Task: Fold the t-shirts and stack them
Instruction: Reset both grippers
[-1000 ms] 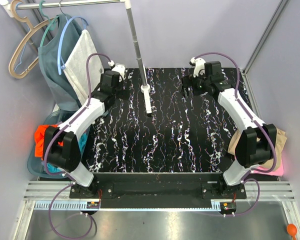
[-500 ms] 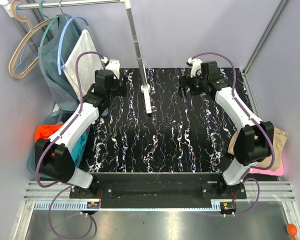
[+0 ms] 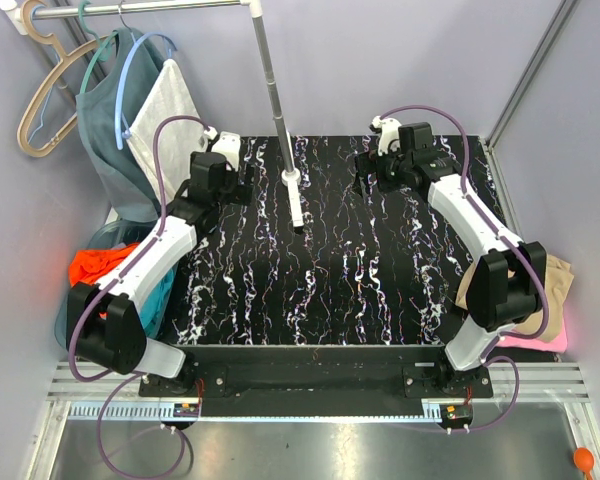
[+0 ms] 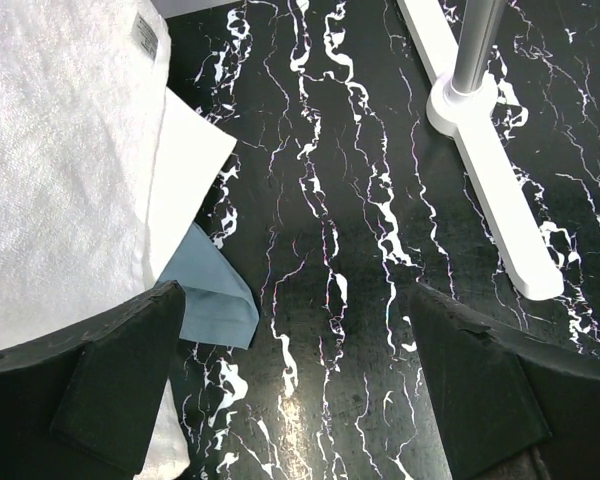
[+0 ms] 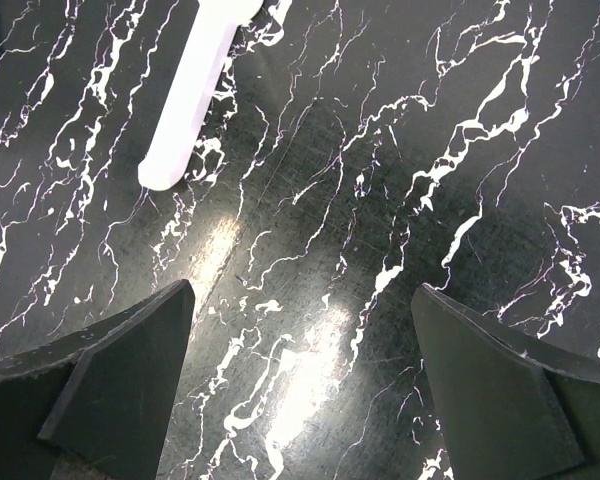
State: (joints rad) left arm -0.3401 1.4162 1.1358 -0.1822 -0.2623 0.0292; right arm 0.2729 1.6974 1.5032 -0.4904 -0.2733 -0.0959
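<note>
You have 4 t-shirts, all beside the table (image 3: 310, 290): 1 orange (image 3: 92, 266) and 1 teal (image 3: 163, 293) at its left edge, 1 tan (image 3: 560, 277) and 1 pink (image 3: 540, 341) at its right. The 2 grippers, left (image 4: 298, 300) and right (image 5: 302, 295), hang over the table with jaws spread wide. The towel (image 4: 60, 150) has 1 tag (image 4: 146, 36), too small to read.

We find the rack foot (image 3: 296, 205) at the worktop's (image 3: 330, 290) twelve o'clock, the t-shirt heap (image 3: 95, 268) beyond its eight, the t-shirt stack (image 3: 558, 280) beyond its four.
</note>
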